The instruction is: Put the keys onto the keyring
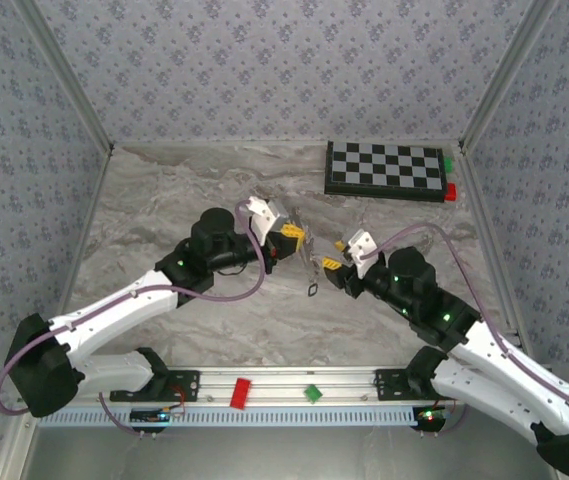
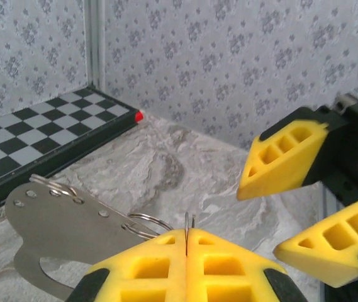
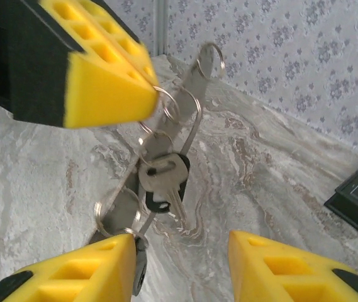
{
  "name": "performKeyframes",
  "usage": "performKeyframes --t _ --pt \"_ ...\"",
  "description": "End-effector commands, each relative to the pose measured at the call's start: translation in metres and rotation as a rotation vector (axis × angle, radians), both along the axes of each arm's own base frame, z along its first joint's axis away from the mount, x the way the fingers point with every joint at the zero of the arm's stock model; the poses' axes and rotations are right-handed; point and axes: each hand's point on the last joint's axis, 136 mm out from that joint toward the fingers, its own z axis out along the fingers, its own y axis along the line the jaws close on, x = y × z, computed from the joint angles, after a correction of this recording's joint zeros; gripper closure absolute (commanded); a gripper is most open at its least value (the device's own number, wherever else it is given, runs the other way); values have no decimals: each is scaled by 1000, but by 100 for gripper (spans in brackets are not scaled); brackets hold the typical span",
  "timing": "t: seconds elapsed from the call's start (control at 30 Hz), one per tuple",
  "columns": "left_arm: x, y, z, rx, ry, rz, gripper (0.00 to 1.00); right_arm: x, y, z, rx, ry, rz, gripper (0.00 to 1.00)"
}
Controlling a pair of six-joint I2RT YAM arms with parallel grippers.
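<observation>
Pads: yellow foam wedges with blocky cut-outs and black backing, on both claws.
Left claw [image 2: 187, 242]: pressed together, pinching a thin wire of the keyring [image 2: 189, 221], which stands up out of the seam between its pads.
Keyring: a pale steel wire loop, hair-thin. It hangs with a flat, dull steel strip [image 2: 53, 217] that is drilled with small holes and threaded with split rings. The bunch is held off the marble and reaches from the left claw's tips towards the right claw.
Keys [image 3: 163, 177]: a rounded silver head lies over a black one, short blades pointing down. They dangle from a ring midway along the strip, just below the left claw's tip and straight ahead of the right claw's gap.
Right claw [image 3: 180, 239]: spread wide, nothing between its pads. One pad sits just beside the strip's lowest ring, and whether they touch cannot be told.
Table [image 1: 164, 200]: smooth grey-veined marble under both claws.
Board [image 1: 384, 170]: flat black-and-white chequers in a dark rim, well beyond both claws, with a red block [image 1: 450, 192] at its corner.
Walls [image 1: 264, 60]: grey floral-print paper.
</observation>
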Motion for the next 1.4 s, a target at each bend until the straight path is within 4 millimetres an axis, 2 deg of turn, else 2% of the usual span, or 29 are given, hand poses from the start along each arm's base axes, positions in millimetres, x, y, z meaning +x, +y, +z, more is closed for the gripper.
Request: performKeyframes --t 0.0,0.27,0.57,0.87,1.17,1.37 --pt "-3 0 29 -139 -33 -56 100 5 0 16 174 61 1 57" --pt "-12 5 38 -214 -21 -131 100 27 -2 44 450 144 88 56" --pt "-7 9 45 -276 43 -136 100 26 19 62 566 128 248 60" --pt "-4 6 44 -285 69 -135 100 21 38 58 564 160 335 62" --pt "-6 8 46 -288 70 -138 100 23 49 51 560 195 369 64" --pt "-6 8 44 -287 70 -135 100 22 56 52 558 202 400 71"
